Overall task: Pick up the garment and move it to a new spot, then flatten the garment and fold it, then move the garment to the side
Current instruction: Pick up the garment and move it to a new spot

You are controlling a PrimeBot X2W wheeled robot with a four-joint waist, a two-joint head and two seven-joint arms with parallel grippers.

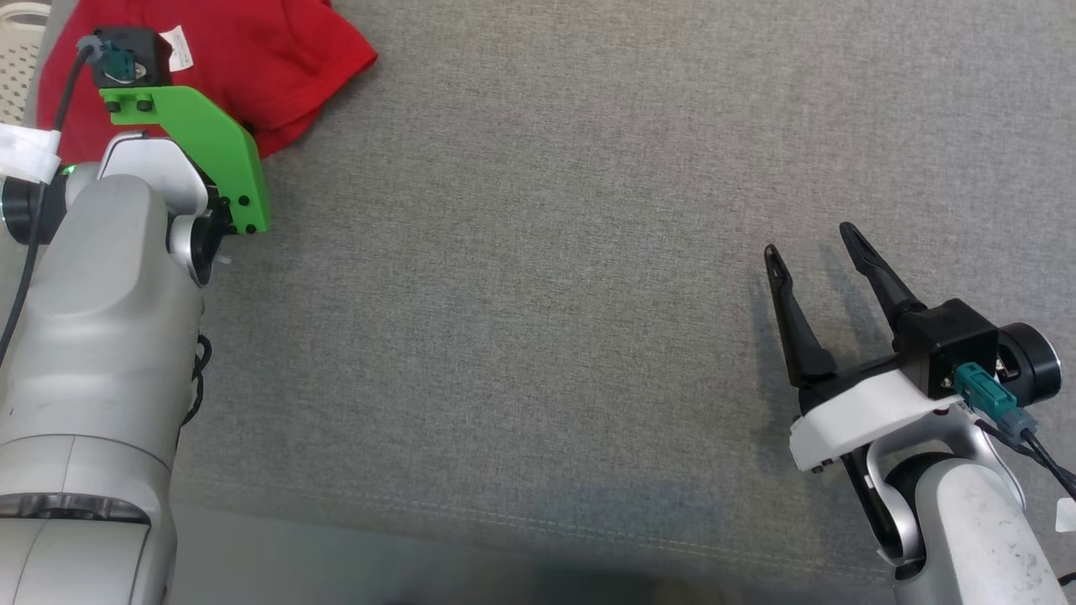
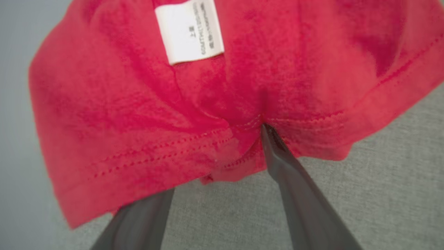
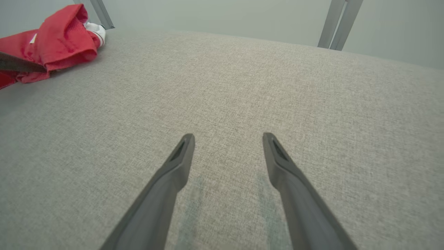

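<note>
The red garment [image 1: 252, 59] lies in a bunched heap at the far left corner of the grey cloth top [image 1: 538, 252]. I can see its white label [image 2: 189, 31] facing up. My left gripper [image 2: 215, 161] is right at the garment's stitched edge, with its jaws wide apart. One finger [image 2: 295, 194] touches the hem with its tip. The tip of the other finger [image 2: 138, 222] is hidden under the red cloth. The gripper is not pinching anything. In the head view, the left arm [image 1: 109, 277] and its green bracket [image 1: 210, 143] cover part of the garment. My right gripper [image 1: 809, 240] is well apart from the garment, at the near right side. Its jaws are wide too, it holds nothing, and it hangs over bare grey cloth. A pale basket [image 1: 17, 50] peeks in beside the garment at the far left.
</note>
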